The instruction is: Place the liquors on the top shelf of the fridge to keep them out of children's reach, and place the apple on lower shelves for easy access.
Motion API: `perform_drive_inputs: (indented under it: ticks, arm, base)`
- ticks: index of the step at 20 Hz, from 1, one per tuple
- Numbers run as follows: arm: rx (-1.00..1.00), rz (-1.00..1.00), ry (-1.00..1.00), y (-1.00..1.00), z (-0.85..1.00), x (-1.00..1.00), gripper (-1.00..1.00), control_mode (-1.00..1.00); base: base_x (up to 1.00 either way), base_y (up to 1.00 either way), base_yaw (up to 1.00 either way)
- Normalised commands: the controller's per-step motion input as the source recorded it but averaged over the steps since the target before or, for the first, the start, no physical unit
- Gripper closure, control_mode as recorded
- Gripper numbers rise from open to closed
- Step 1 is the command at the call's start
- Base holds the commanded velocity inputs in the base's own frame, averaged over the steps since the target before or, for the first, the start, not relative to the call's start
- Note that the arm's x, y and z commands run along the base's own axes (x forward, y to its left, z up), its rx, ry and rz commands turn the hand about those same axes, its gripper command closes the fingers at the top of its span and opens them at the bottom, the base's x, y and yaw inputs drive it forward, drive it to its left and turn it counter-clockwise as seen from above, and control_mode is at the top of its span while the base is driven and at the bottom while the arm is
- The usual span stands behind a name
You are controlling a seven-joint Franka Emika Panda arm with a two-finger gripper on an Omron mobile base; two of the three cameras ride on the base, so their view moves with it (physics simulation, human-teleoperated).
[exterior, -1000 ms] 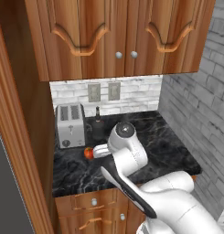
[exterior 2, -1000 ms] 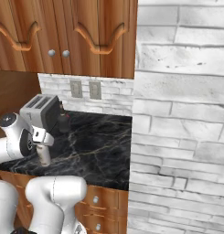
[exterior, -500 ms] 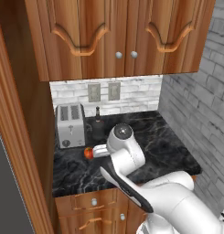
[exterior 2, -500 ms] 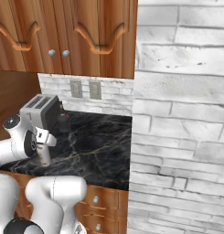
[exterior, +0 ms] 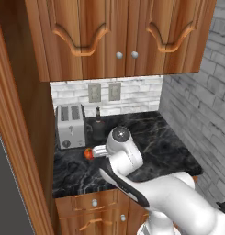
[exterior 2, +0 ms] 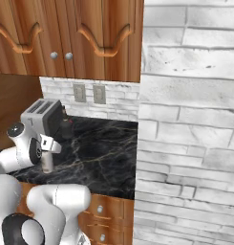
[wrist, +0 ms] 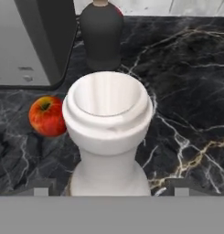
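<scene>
Pale bottle upright on tabletop, btwn pincer tips, jaws wide, not gripping. Apple just beside it; dark bottle behind, near toaster.

Carved wooden wall cabinets hang above a black marble counter, backed by white brick wall.

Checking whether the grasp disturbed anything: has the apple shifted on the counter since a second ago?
No. The apple sits at the same spot before the toaster.
</scene>
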Motion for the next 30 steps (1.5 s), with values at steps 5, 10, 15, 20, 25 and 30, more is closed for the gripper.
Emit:
perform_drive_inputs:
  ticks: [5,10,15,20,25,30]
  arm:
    - [0.0,0.0,-0.04,0.0,-0.05,0.07,1.0,-1.0]
    - [0.0,0.0,-0.05,0.0,0.0,-0.04,1.0,-1.0]
    - [0.0,0.0,-0.09,-0.08,0.83,-0.34,1.0,-1.0]
    - [0.02,0.0,-0.02,-0.53,1.0,-0.61,1.0,-1.0]
    - [0.02,0.0,0.0,-0.68,0.84,-0.69,1.0,-1.0]
    - [0.0,0.0,0.0,-0.61,0.57,-0.65,1.0,-1.0]
  base:
    - [0.0,0.0,0.0]
    - [0.0,0.0,0.0]
    - [0.0,0.0,0.0]
    - [0.0,0.0,0.0]
    - [0.0,0.0,0.0]
    - [0.0,0.0,0.0]
